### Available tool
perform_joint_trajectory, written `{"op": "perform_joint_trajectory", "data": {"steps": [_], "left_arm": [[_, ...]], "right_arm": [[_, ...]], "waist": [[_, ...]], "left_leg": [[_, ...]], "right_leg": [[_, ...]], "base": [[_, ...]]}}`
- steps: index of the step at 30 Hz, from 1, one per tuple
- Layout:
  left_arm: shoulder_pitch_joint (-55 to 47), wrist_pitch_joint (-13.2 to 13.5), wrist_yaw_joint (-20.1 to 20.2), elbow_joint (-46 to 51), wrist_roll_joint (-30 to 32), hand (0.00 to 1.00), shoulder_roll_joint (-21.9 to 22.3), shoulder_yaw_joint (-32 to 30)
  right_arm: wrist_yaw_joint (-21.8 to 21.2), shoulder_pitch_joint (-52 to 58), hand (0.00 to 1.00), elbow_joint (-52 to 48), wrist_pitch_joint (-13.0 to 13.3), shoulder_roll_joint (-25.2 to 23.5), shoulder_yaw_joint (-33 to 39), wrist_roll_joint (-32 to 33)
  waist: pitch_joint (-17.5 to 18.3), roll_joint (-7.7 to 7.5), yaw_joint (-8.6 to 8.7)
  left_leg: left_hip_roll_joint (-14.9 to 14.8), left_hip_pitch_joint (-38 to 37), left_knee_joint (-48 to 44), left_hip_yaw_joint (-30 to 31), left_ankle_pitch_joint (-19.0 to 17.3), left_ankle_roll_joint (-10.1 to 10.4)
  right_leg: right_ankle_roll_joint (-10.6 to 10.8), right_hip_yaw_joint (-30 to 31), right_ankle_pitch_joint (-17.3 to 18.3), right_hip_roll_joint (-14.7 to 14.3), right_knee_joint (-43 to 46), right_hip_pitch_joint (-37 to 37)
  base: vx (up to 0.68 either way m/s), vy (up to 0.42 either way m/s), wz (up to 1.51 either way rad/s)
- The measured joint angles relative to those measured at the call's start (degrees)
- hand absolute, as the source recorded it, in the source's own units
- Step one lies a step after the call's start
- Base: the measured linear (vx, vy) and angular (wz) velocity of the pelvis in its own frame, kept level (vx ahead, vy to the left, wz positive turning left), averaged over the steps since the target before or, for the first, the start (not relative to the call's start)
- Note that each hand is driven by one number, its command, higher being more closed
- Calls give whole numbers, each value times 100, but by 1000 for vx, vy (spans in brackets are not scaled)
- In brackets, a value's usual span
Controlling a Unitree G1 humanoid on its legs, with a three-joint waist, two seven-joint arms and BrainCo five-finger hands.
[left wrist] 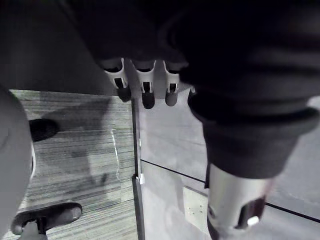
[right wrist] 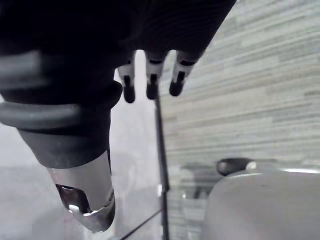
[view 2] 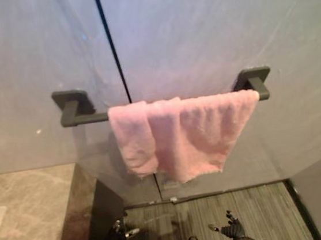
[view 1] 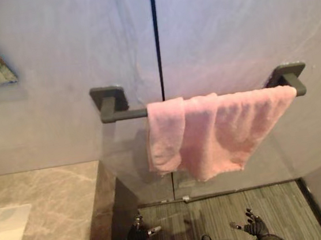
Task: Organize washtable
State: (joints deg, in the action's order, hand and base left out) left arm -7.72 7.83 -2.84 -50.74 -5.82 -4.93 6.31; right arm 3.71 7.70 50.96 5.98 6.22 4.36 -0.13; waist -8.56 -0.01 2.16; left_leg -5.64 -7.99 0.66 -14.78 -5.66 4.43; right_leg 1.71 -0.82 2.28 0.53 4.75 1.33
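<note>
Left eye view: pink towel bunched over rail; left hand, right hand relaxed.

One pink towel, one dark rail (wall-mounted), one marble counter.

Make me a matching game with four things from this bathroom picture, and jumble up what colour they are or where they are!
Things:
1. towel
2. towel bar
3. countertop
4. left hand

Descriptions:
A. brown marble, beside the white sink
B. pink, draped over the bar
C. low above the striped floor, fingers relaxed
D. dark grey, fixed to the wall

Pairs: 1-B, 2-D, 3-A, 4-C
</note>
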Motion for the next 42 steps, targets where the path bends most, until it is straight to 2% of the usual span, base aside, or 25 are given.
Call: {"op": "perform_joint_trajectory", "data": {"steps": [5,6,7,8,9,10,11,12,13,14,15,17,18,19,22,25,26,28,29,32,34,35,37,40,42], "left_arm": [[293,-15,6,-23,3,0,21,30],[312,-11,6,40,3,0,40,20],[343,-9,12,91,4,0,2,16],[353,-12,5,89,4,0,-16,-1],[291,-14,7,90,4,0,-54,-70],[272,-15,10,84,5,0,-87,-148],[264,-62,7,66,3,0,-47,-291],[281,-70,12,82,1,0,18,-304],[278,-69,13,93,-1,0,47,-306],[261,-55,8,93,-8,0,154,-302],[341,-51,4,69,-18,0,169,-303],[512,-63,-14,74,-31,0,31,-307],[569,-61,-36,76,-36,0,-23,-303],[562,-62,-84,59,-37,0,-15,-307],[518,-55,-105,29,-48,0,161,-286],[516,-42,-122,-30,-80,0,137,-267],[523,-37,-121,-59,-78,0,117,-245],[530,6,-125,-55,-79,0,122,-247],[522,-3,-123,-93,-79,0,140,-246],[491,-14,-115,-242,-77,0,176,-248],[491,-37,-118,-340,-69,0,199,-247],[467,-57,-117,-347,-68,0,200,-248],[421,-72,-117,-368,-67,0,136,-244],[362,-87,-112,-489,-22,0,125,-242],[362,-92,-108,-538,6,0,126,-242]], "right_arm": [[3,-191,0,-33,9,-71,-99,6],[-6,-210,0,-74,14,-86,-93,17],[-8,-216,0,-77,25,-110,-94,27],[-12,-204,0,-40,17,-127,-103,24],[-18,-194,0,23,15,-178,-171,22],[-24,-236,0,43,19,-205,-222,20],[-23,-316,0,29,29,-251,-242,21],[-20,-469,0,13,11,-245,-250,21],[-18,-522,0,32,-5,-238,-249,22],[-14,-576,0,37,-2,-112,-248,23],[-10,-737,0,42,-6,-151,-277,25],[-16,-843,0,-32,4,-271,-375,26],[-10,-863,0,-62,16,-302,-375,26],[-1,-865,0,-76,39,-264,-375,26],[80,-561,0,-48,35,-139,-392,48],[148,-422,0,-1,24,-64,-402,94],[156,-381,0,7,26,-95,-330,149],[161,-351,0,110,19,-43,-167,187],[145,-363,0,172,14,0,-92,181],[123,-394,0,168,19,44,-70,186],[120,-396,0,173,15,35,-38,181],[117,-391,0,194,13,24,-19,184],[121,-348,0,233,3,-94,27,187],[106,-320,0,385,7,-181,19,180],[107,-325,0,427,-5,-206,23,178]], "waist": [[-175,-68,6],[-196,-33,22],[-186,-135,31],[-176,-200,25],[-99,-345,-46],[-15,-482,-80],[-41,-322,-136],[-59,-263,-201],[-44,-266,-226],[-6,-114,-300],[-19,-56,-310],[-115,-278,-309],[-139,-313,-314],[-219,-190,-310],[-492,203,-291],[-528,234,-257],[-537,153,-234],[-536,187,-211],[-535,162,-207],[-495,247,-131],[-459,314,-130],[-424,347,-137],[-302,163,-119],[-57,80,-103],[-12,77,-107]], "left_leg": [[9,438,-426,-9,72,-113],[-19,505,-456,43,77,-139],[46,530,-479,189,77,-140],[82,549,-516,268,79,-137],[175,730,-715,386,80,-133],[198,841,-860,402,80,-123],[48,1162,-1217,346,107,-74],[59,1540,-1363,370,-28,-38],[264,1582,-1047,417,-22,-55],[383,1608,-467,431,677,-203],[234,1748,-520,180,755,-467],[201,1992,-831,142,744,-440],[82,2153,-1139,184,656,-316],[-134,2234,-1489,273,543,-188],[-616,2136,-1889,635,405,51],[-756,2066,-1501,674,560,298],[-710,2054,-1420,661,559,309],[-639,2181,-2029,668,500,219],[-497,2103,-2742,621,288,31],[-420,1704,-3352,511,-352,100],[-312,1193,-2614,456,-580,192],[-239,875,-1953,358,-671,62],[-3,722,-1261,325,-518,-81],[260,711,-781,319,-342,-214],[378,644,-570,343,-289,-229]], "right_leg": [[123,153,59,110,597,438],[122,250,551,164,1413,646],[351,267,1022,363,2854,910],[470,295,1115,489,3347,934],[553,446,999,841,3762,972],[702,538,1037,845,3657,972],[629,462,965,641,3306,936],[488,536,850,526,2759,779],[481,702,844,537,2467,747],[459,976,823,408,1908,653],[400,1108,1046,288,1941,755],[324,1106,1281,371,2091,840],[287,1019,1331,309,1776,706],[135,972,1288,141,1402,442],[-89,633,1029,-355,1113,-181],[-297,333,894,-507,1138,-161],[-336,208,844,-437,1099,-71],[-409,53,775,-308,1119,63],[-420,-29,674,-153,1119,165],[-288,-66,512,-19,1039,274],[-167,-72,372,-1,907,292],[-85,-51,298,1,828,291],[66,-30,87,183,490,260],[214,-48,-237,375,-59,168],[245,-70,-285,438,-164,133]], "base": [[-59,3,2],[-6,14,69],[48,-10,87],[24,-108,97],[2,-159,55],[-62,-213,29],[-118,-145,-7],[-171,-88,-18],[-206,26,-40],[-201,78,-61],[-223,9,-53],[-190,-126,-13],[-191,-197,-6],[-252,-222,-1],[-268,-187,27],[-250,-154,46],[-296,-160,72],[-243,-79,53],[-212,16,29],[-136,81,25],[-139,161,10],[-167,197,-3],[-168,193,4],[-69,163,2],[20,106,10]]}}
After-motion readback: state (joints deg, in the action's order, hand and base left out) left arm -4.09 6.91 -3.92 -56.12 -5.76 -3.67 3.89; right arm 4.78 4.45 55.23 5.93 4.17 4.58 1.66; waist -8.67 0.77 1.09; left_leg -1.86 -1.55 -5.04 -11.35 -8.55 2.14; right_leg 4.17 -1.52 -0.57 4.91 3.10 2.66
